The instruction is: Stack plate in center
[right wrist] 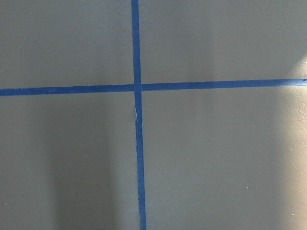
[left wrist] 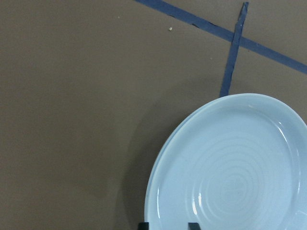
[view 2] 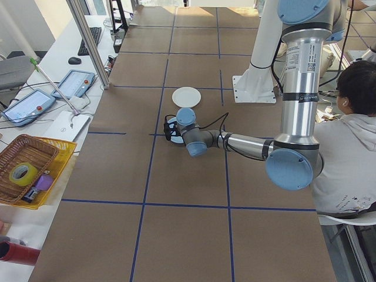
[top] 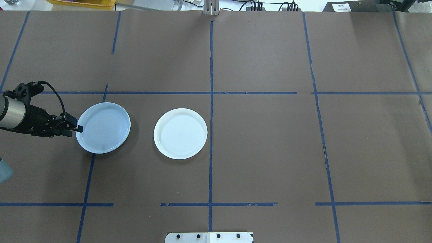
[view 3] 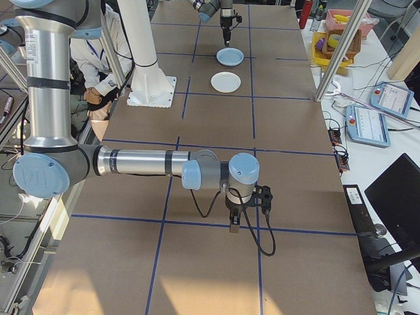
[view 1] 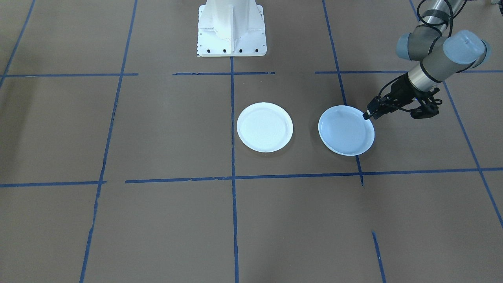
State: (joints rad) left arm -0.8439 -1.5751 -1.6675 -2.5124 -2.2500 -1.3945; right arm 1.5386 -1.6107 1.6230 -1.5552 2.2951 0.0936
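A pale blue plate (view 1: 346,131) (top: 104,128) with concentric ripple rings (left wrist: 230,177) lies on the robot's left side of the table. My left gripper (view 1: 366,114) (top: 78,127) is open at the plate's outer rim, one fingertip (left wrist: 193,226) inside the rim and the other outside. A white plate (view 1: 264,127) (top: 180,133) sits by the table's middle, a hand's width from the blue one. No smooth-inside center plate shows apart from these two. My right gripper (view 3: 234,226) hangs over a tape cross far from both plates, and I cannot tell its state.
Blue tape lines (top: 211,101) grid the brown table. The robot's white base (view 1: 232,35) stands at the table's edge. A person (view 2: 352,123) sits beside it. A basket (view 2: 29,170) and tablets (view 2: 73,82) lie on a side bench.
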